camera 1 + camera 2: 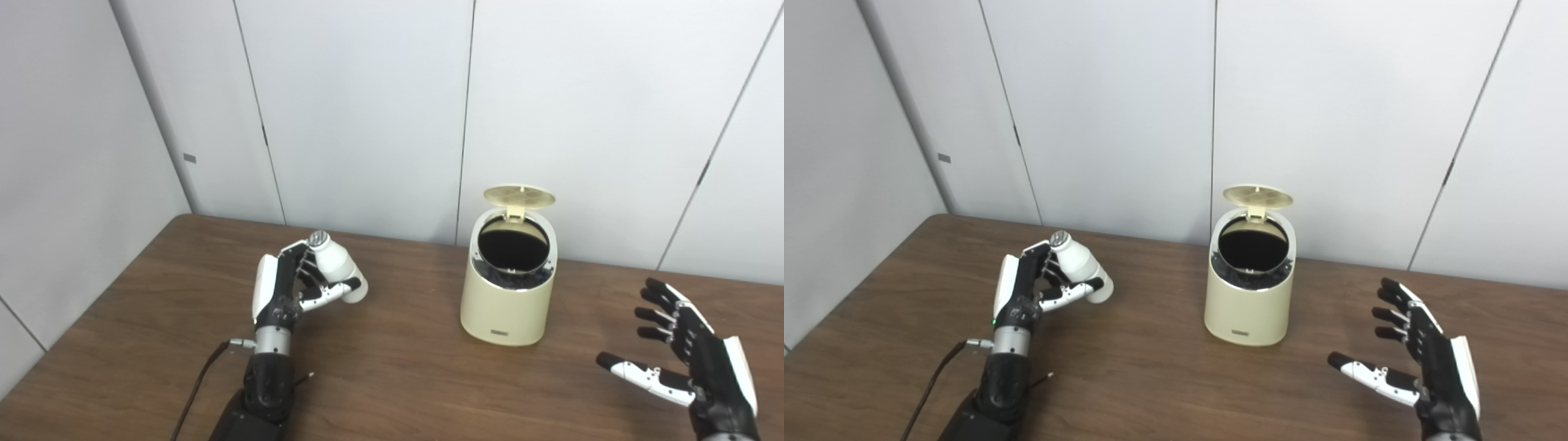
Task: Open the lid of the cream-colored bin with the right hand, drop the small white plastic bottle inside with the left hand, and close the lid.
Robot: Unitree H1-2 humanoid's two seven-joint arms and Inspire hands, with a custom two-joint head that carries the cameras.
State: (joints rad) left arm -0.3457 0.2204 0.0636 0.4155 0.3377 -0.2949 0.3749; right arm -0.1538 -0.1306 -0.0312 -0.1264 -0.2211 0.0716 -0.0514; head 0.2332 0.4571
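Bottle (pixel 335 264) is in my left robot hand (pixel 288 288), fingers wrapped round the body, thumb under it. It's tilted, cap end up and toward the back, base pointing right toward the bin. Still down at the desk (pixel 392 380), as far as I can tell. That tilt looks like a side grasp off the desktop, so it'll need reorienting or just a release over the opening.

Bin (pixel 507 300) sits mid-desk, well apart from the bottle, to its right. Lid (pixel 519 196) is already flipped up on the rear hinge, standing open behind the mouth. Dark opening faces up and slightly toward me, so there's a clear drop path from above or front-left. Can't see what's inside, too dark.

Right robot hand (pixel 686 355) is released: fingers spread, holding nothing, parked low to the right of the bin, near but not touching. Judging by that, it's out of the way so the left arm can cross in, and close enough to push the lid down after.

Step in hand, my read: carry the bottle over the mouth and let go. Risk: clipping the raised lid or the rim on approach.
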